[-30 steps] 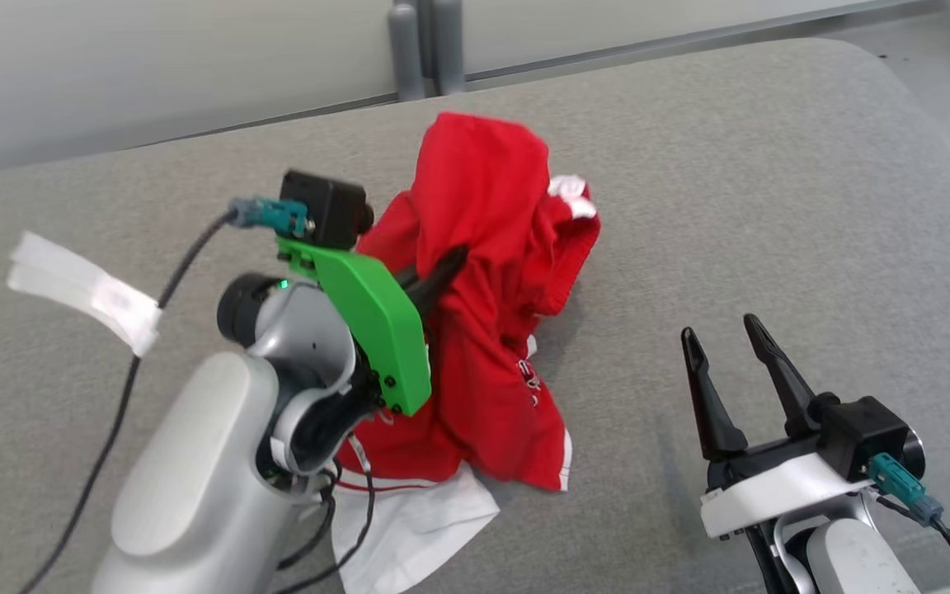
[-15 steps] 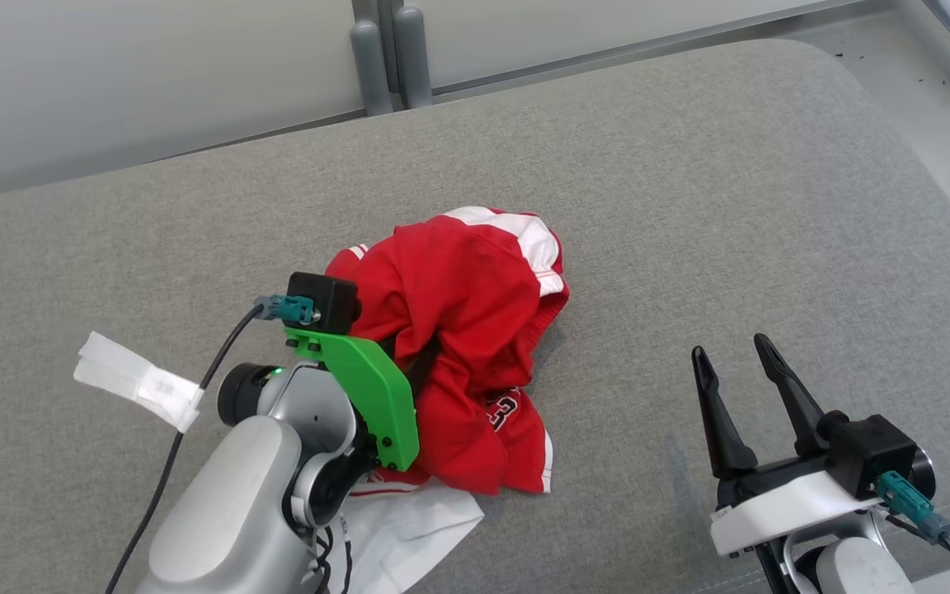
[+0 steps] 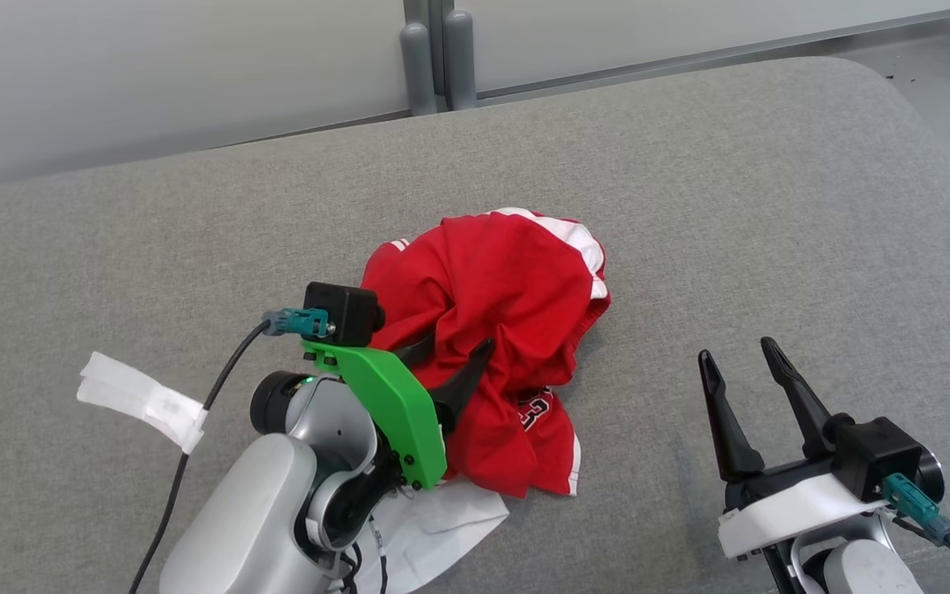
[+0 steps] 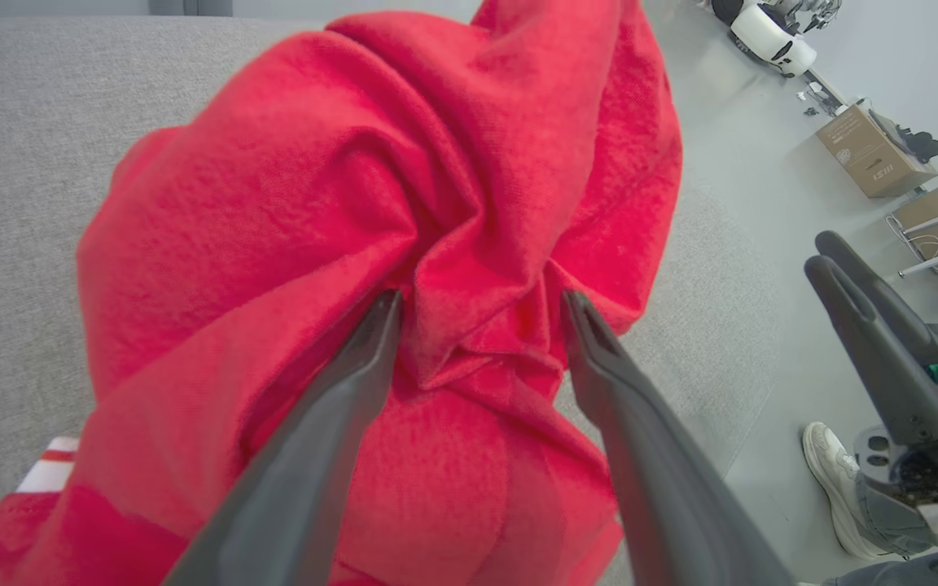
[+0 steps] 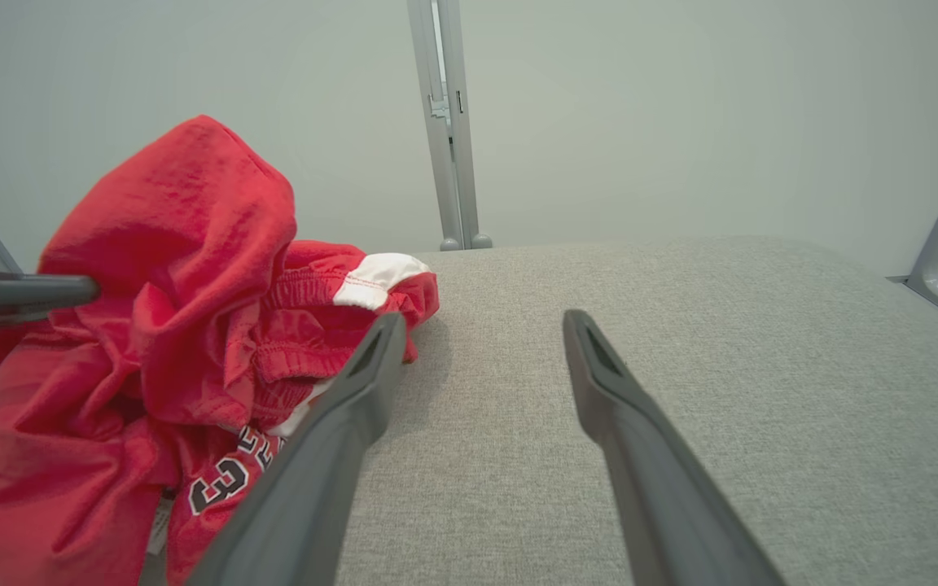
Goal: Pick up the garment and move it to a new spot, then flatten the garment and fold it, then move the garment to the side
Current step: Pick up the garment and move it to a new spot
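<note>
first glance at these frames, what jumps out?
A crumpled red garment lies heaped in the middle of the grey cushion. The left gripper, on a bright green mount, is open with its fingers against the heap's near side. The right gripper is open over the cushion to the heap's right.

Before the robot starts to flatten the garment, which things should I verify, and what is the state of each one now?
1. Left gripper open: ok.
2. Left gripper clear of the cloth: not ok, its fingers straddle a bunched fold.
3. Right gripper open and free: ok, it is over bare cushion, apart from the garment.
4. Garment flat: not ok, it is a crumpled heap.
5. Room to spread it: ok, there is bare cushion to the right of the heap.
6. Corners to grasp: cannot tell, the folds hide them.
</note>
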`<state>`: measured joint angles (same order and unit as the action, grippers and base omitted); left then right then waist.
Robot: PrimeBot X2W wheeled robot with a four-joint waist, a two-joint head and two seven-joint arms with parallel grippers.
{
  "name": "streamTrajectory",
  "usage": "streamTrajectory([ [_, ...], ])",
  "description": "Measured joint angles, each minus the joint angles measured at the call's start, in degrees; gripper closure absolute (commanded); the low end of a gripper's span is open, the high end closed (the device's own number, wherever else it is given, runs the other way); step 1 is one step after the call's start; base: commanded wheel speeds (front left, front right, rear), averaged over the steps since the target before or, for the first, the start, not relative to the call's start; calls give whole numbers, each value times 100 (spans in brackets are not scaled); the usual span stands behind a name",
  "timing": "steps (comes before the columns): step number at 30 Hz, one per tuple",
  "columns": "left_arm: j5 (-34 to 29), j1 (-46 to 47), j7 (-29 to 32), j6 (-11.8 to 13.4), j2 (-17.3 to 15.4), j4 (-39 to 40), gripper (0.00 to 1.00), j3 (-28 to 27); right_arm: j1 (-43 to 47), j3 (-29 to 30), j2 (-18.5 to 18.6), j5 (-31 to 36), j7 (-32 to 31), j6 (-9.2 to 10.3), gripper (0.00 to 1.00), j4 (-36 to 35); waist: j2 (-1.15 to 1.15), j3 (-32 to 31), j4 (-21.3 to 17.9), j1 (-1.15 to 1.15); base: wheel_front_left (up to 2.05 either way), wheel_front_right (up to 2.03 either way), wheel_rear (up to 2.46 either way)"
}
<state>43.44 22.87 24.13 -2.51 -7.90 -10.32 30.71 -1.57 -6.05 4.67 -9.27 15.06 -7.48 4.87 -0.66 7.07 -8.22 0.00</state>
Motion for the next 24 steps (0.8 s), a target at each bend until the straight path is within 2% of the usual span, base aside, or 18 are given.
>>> streamTrajectory([
  [1,5,-4,2,1,-5,47,0,9,0,-1,7,0,0,0,0,1,0,5,19,0,0,0,0],
  [2,15,-9,3,1,-13,76,20,13,-1,-3,11,1,0,0,0,2,0,11,37,0,0,0,0],
  [3,22,-24,21,1,-21,78,65,20,-3,-4,12,2,0,0,0,5,0,16,51,0,0,0,0],
  [4,31,-53,26,1,-27,74,83,29,-4,-18,13,9,0,0,0,10,0,20,62,0,0,0,0],
  [5,32,-79,23,1,-25,65,94,32,-9,-25,12,9,0,-1,0,13,0,26,68,0,0,0,0],
  [7,100,-102,-10,8,8,40,96,7,-27,-26,15,9,0,0,0,20,0,38,76,0,0,0,0],
  [9,132,-104,-63,12,64,-11,90,-3,-43,-32,23,9,0,-1,0,24,0,43,79,0,0,0,0],
  [10,130,-103,-119,32,76,-54,91,-15,-51,-36,27,9,0,-1,0,26,0,43,78,0,0,0,0],
  [12,99,-89,-214,52,86,-148,100,-38,-53,-52,36,9,0,0,0,35,0,40,71,0,0,0,0],
  [17,-53,-3,-379,43,33,-289,100,-35,-52,-62,42,9,0,0,0,43,0,3,42,0,0,0,0],
  [20,-98,46,-408,54,-160,-140,100,-134,-33,-16,46,9,0,0,0,31,0,-8,37,0,0,0,0],
  [24,-94,215,-272,110,-605,407,100,-450,5,26,37,13,0,0,0,23,0,-16,58,0,0,0,0],
])
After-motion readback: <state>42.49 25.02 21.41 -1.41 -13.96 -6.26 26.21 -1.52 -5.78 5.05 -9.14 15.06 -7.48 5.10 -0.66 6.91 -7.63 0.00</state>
